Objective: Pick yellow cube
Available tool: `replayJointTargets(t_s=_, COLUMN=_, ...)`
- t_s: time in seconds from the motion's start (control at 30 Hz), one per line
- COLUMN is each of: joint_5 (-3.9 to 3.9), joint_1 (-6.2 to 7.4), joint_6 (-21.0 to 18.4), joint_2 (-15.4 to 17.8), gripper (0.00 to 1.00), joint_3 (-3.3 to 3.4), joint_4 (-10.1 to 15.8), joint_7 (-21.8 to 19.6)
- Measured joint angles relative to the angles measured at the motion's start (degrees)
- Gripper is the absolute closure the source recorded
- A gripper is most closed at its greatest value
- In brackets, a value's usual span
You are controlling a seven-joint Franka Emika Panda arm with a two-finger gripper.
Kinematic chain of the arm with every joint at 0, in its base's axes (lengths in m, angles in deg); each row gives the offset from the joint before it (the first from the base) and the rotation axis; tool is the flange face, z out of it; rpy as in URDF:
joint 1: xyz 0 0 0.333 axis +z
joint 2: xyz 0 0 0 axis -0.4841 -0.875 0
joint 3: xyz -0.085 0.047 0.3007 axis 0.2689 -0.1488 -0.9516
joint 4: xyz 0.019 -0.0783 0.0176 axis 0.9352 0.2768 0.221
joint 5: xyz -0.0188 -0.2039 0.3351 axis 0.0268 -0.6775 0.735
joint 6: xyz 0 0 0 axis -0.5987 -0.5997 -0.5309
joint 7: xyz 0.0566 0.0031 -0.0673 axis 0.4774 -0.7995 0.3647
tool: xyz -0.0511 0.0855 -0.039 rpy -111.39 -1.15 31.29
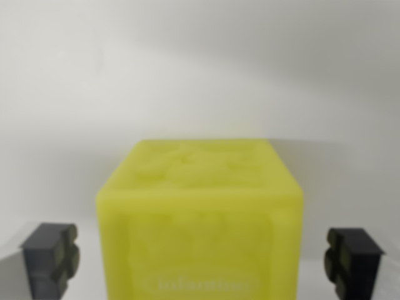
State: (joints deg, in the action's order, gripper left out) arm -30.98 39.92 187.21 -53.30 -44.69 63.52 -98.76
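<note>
A yellow cube [201, 219] fills the lower middle of the wrist view, blurred by closeness, with faint raised lettering on its near face. It rests on a white surface. My gripper [201, 259] straddles it: one dark fingertip [51, 257] stands at the wrist view's left and the other fingertip [353, 259] at the right. Each pad is apart from the cube's side, with a clear gap between them. The gripper is open and holds nothing. The cube's bottom edge is cut off by the frame.
The white surface [200, 75] stretches away behind the cube, with a soft shadow across it. Nothing else shows.
</note>
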Motion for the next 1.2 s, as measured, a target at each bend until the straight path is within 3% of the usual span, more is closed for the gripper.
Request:
replayJointTargets(t_s=0.67, joint_5=0.22, joint_1=0.05, joint_6=1.4, joint_2=-2.0, gripper=0.0, joint_3=0.01, joint_4=-0.6, joint_7=0.3)
replayJointTargets(t_s=0.7, joint_5=0.23, joint_1=0.06, joint_6=1.4, joint_2=-2.0, gripper=1.0, joint_3=0.01, joint_4=-0.6, joint_7=0.3)
replayJointTargets(t_s=1.2, joint_5=0.13, joint_1=0.06, joint_6=-0.3, joint_2=0.5, gripper=1.0, joint_3=0.02, joint_4=0.1, joint_7=0.2)
